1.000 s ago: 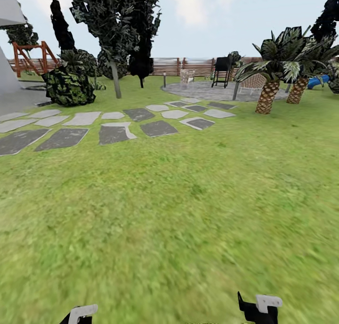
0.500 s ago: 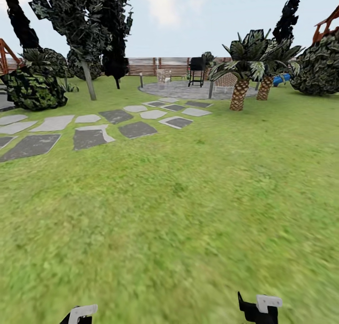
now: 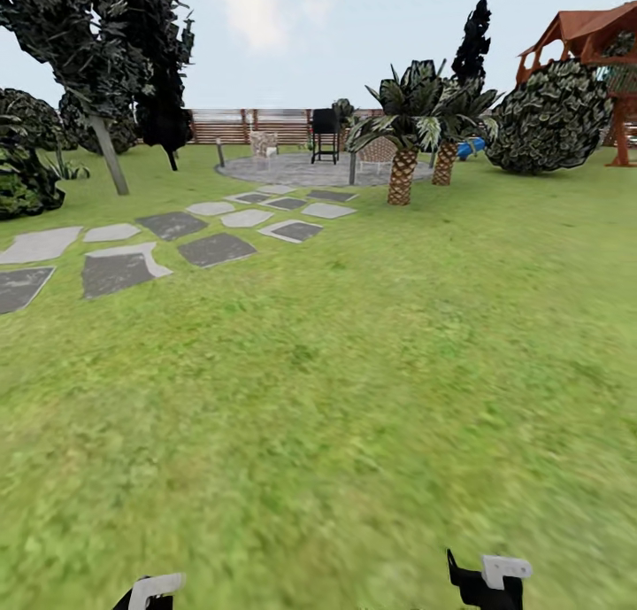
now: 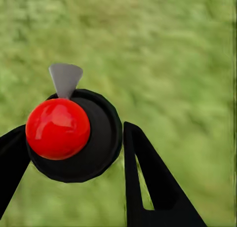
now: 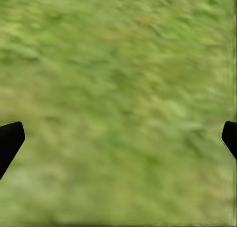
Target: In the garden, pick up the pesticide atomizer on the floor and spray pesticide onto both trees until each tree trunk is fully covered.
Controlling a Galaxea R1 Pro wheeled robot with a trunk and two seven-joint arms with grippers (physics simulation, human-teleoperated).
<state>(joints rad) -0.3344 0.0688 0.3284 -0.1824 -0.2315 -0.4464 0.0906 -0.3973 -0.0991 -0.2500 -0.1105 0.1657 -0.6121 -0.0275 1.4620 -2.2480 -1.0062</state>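
Observation:
My left gripper (image 4: 69, 153) is shut on the pesticide atomizer (image 4: 94, 138), a black bottle with a red spot (image 4: 58, 129) and a grey trigger tip (image 4: 65, 79), held over blurred grass. My right gripper (image 5: 118, 138) is open, with only lawn between its black fingertips (image 5: 10, 140). In the head view, parts of both arms show low down, left (image 3: 150, 590) and right (image 3: 488, 579). A tree with a leaning pale trunk (image 3: 111, 156) and a dark jagged crown (image 3: 75, 34) stands far off at the left, beside a thin dark tree (image 3: 164, 96).
Grey stepping stones (image 3: 119, 269) cross the lawn at left toward a paved circle (image 3: 292, 169) with a black grill (image 3: 324, 132). Small palms (image 3: 402, 150) stand ahead, with a round bush (image 3: 548, 119) and a red play structure (image 3: 602, 43) at right. A slat fence (image 3: 239, 125) closes the back.
The whole head view has swung to the right: trees and stones slid leftward, and the round bush and red play structure came into view. Both arms keep their pose.

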